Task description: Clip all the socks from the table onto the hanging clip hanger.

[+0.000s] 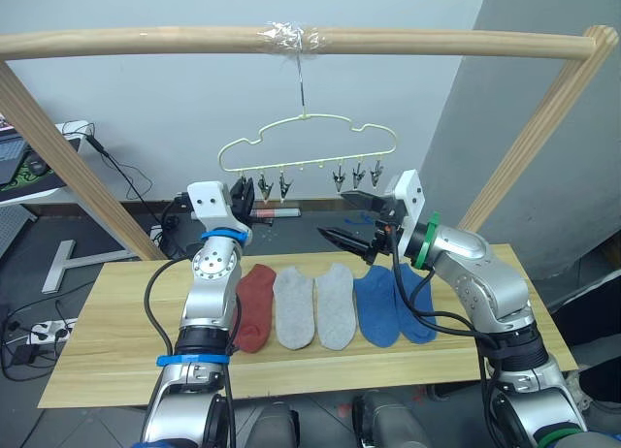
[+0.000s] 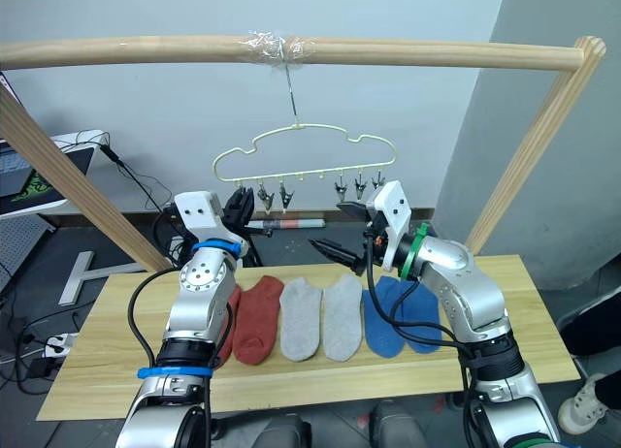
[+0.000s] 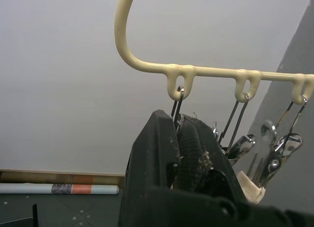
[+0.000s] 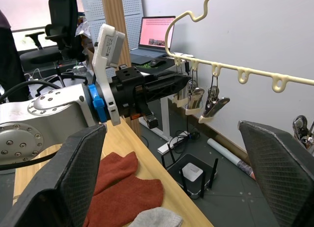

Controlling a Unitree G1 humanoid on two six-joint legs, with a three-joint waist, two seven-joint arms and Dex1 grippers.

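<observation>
Head pair looks forward and down from above my arms; both eyes share the table [image 1: 126,341], sock row and hanger [image 1: 309,144]. My left wrist camera sits tight under the hanger [image 3: 206,70], facing up at the wall. My right wrist camera looks sideways across to my left gripper [image 4: 167,84].

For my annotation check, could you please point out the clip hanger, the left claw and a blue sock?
clip hanger [image 1: 309,129]: left eye view, wavy top wire.
left claw [image 3: 185,153]: left wrist view, between fingertips at a clip.
blue sock [image 1: 375,307]: left eye view, mid-foot.
</observation>
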